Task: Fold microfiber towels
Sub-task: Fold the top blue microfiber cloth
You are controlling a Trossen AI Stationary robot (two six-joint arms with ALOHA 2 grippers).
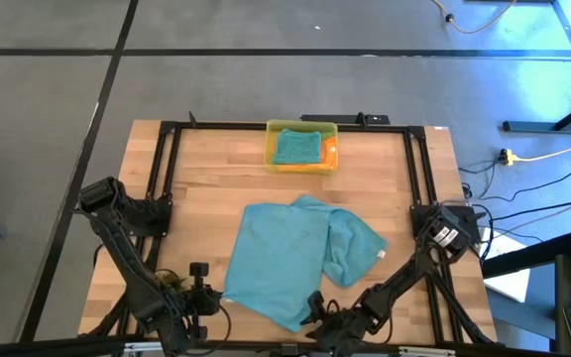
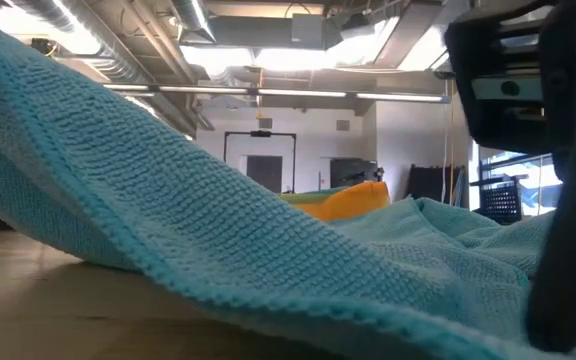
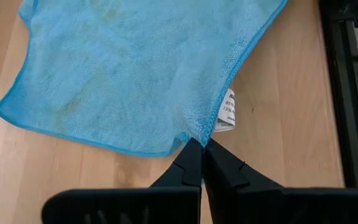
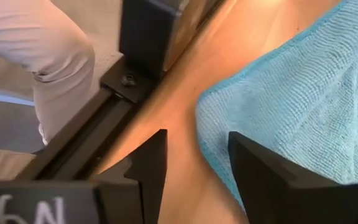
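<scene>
Left wrist view: left gripper [image 3: 202,148] jaws clamped on teal towel [image 3: 129,62] corner; right wrist view: right gripper [image 4: 197,155] jaws apart beside edge.

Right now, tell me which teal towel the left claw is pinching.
The big teal towel spread loose on the table; the left claw is shut on its corner. Another teal one sits folded in the yellow bin.

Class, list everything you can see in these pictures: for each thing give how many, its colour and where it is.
Teal towels: two mid-table, one spread, one crumpled at its right side.
Yellow bin: one, at the table's far edge, holding a teal towel over something orange.
Table: one, light wood, black frame.
Person: pale clothing, beside the table.
Left pincer: shut on the spread towel's corner.
Right pincer: open, at the spread towel's edge.
</scene>
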